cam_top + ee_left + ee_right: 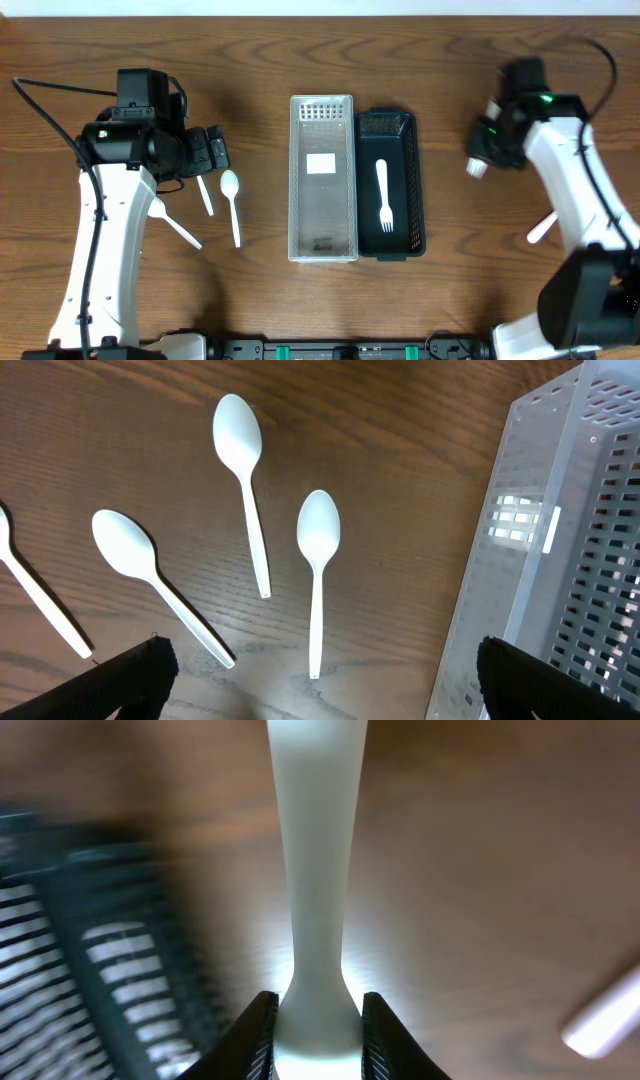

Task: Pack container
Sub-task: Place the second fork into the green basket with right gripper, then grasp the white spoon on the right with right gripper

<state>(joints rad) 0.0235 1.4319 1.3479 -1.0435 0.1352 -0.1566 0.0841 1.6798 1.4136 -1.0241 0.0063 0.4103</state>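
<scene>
Left gripper [215,148], fingers spread wide, hovers above white plastic spoons [318,560], apparently poised to pick one; clear perforated tray [322,215] lies just beside the black container [385,125], which holds one white fork [384,195]; right gripper [318,1035], clamped on a white utensil's head, is probably bringing it for packing; the tray's white label [321,165] shows no legible writing.

Spoons [238,435] [125,545] [318,525] four, fork [384,195] one, containers [322,215] [417,190] two, unidentified utensils [40,600] [541,229] [315,870] two
</scene>
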